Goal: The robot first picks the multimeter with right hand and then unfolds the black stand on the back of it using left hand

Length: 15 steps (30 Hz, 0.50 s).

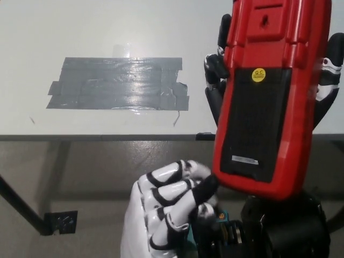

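Two hands share the work at this moment: the black right hand (322,80) is wrapped around the red multimeter (271,97) from behind, fingers showing past both of its long edges, and it holds the meter up off the worktop (107,32) with its back turned toward the head camera. That orientation looks deliberate, since the black stand (258,126) sits on the back face and must face outward for the other hand to reach it. The stand appears to lie flat against the casing, running from just below a small yellow sticker (259,74) down to the meter's lower end, so the unfolding looks not yet done (the picking half of the task is plainly complete). The white left hand (166,207) sits below and to the left of the meter, its fingers curled inward and holding nothing; its knuckles come close to the meter's lower left corner, though whether any fingertip touches the stand's bottom edge cannot be told from this view. Judging by that position, the left hand is placed to hook the stand's free lower lip and lever it outward while the right hand keeps the body steady. Well off to the left hand's far side, a patch of grey tape (118,83) lies on the worktop.
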### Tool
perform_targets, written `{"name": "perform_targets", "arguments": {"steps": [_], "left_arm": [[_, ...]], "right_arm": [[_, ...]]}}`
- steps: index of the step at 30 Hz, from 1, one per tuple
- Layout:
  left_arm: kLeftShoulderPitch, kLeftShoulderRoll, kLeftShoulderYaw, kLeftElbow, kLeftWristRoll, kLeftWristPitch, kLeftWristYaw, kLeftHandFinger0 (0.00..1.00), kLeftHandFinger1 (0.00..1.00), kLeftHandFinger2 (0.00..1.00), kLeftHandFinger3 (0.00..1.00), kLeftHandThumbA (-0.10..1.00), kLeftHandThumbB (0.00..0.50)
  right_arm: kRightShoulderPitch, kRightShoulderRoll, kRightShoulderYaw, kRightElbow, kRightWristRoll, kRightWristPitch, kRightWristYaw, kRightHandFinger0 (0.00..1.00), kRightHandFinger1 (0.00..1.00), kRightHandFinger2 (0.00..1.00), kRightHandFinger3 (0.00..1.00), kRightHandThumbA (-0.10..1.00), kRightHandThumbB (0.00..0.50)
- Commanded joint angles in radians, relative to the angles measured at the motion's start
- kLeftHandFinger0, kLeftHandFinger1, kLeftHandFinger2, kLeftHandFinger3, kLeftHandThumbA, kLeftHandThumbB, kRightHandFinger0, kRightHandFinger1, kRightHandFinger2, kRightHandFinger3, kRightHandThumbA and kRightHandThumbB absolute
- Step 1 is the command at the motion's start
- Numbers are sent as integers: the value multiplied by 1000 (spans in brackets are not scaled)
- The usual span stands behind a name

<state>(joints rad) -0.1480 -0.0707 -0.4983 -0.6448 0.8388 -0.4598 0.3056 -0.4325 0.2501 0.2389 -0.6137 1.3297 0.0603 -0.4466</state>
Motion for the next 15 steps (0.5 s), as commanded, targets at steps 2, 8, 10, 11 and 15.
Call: {"name": "perform_targets", "arguments": {"steps": [2,8,10,11,15], "left_arm": [[-10,-21,13,-16,-47,-10,-58,0,0,0,1000,799,200],[-14,-13,10,-9,-52,-10,-55,58,0,0,1000,795,225],[-17,-6,10,-6,-42,-10,-41,121,0,10,1000,837,206],[-18,-2,9,-5,-36,-10,-30,133,0,2,1000,842,202],[27,47,30,-18,-65,-10,-14,0,0,0,1000,817,233]], "right_arm": [[-71,45,-1,-5,-44,7,59,299,284,775,885,-100,69],[-72,49,-4,-2,-37,9,64,326,261,760,859,-100,71],[-73,41,-8,1,-50,9,73,340,265,767,859,-100,66],[-74,36,-10,1,-70,12,70,341,264,766,858,-100,66],[-84,-18,-80,58,-125,13,57,398,299,689,855,-100,37]]}}
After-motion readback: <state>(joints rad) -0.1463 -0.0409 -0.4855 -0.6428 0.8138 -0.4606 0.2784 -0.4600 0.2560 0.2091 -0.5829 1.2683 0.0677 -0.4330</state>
